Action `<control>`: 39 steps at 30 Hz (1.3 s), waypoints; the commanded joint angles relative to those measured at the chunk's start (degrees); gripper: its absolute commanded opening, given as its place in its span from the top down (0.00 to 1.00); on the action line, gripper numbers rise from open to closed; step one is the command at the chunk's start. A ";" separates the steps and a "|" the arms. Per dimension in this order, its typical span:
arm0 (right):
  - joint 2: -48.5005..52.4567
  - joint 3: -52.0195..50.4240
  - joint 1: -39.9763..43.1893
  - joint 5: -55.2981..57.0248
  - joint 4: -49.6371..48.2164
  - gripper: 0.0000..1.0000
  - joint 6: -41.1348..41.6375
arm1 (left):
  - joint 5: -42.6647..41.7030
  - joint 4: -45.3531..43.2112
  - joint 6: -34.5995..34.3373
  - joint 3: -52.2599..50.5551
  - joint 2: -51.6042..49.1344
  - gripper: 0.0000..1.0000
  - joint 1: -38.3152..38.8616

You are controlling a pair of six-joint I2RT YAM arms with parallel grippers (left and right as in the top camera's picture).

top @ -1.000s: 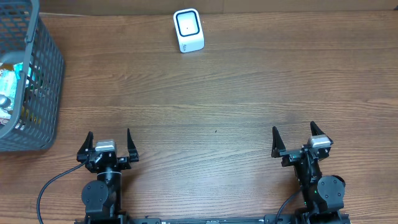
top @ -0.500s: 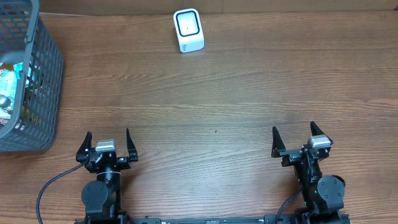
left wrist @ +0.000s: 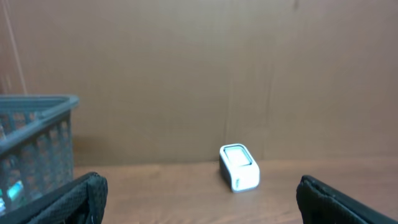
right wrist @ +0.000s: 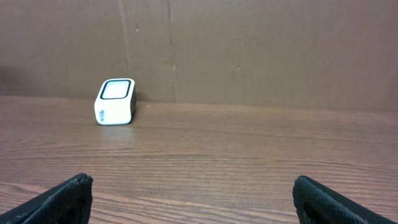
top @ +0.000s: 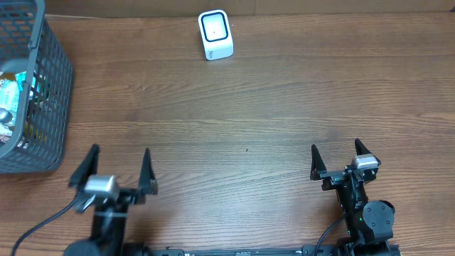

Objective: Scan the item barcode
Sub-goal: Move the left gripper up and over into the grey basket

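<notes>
The white barcode scanner (top: 215, 34) stands at the far edge of the table, its window facing up; it also shows in the left wrist view (left wrist: 239, 167) and the right wrist view (right wrist: 116, 102). Packaged items (top: 8, 96) lie inside the grey mesh basket (top: 50, 85) at the far left; I cannot tell which one is the item. My left gripper (top: 119, 151) hangs open and holds nothing near the front left, pointing toward the scanner. My right gripper (top: 335, 146) sits open and holds nothing at the front right. The black fingertips (left wrist: 81, 199) frame bare wood.
The basket's rim (left wrist: 37, 102) rises at the left of the left wrist view. A brown wall runs behind the table's far edge. Wooden tabletop (top: 242, 121) stretches between the grippers and the scanner.
The left arm has lifted off its rest pose and shifted slightly left, its gripper now looking larger from above. The right arm has not moved.
</notes>
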State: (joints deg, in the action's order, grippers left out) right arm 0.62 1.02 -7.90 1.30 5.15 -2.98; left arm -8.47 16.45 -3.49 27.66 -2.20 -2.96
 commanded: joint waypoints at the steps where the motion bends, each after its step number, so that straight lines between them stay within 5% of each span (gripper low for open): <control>1: -0.46 -0.57 0.15 -0.11 -0.37 0.00 -0.09 | -1.46 5.64 -0.85 10.08 -4.26 0.01 0.31; 12: -0.46 -0.57 0.15 -0.11 -0.35 0.00 -0.09 | -1.49 33.00 6.29 34.23 -25.86 0.00 0.31; 31: -0.46 -0.57 0.15 -0.11 -0.37 0.00 -0.09 | -4.07 39.69 2.64 36.02 -34.58 0.00 0.33; 39: -0.46 -0.57 0.15 -0.11 -0.37 0.00 -0.09 | -2.99 46.64 1.09 53.11 -47.91 0.00 0.33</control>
State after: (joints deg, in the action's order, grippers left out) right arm 0.62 1.02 -7.90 1.30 5.13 -2.98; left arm -11.70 61.52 -1.19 73.84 -45.63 -2.96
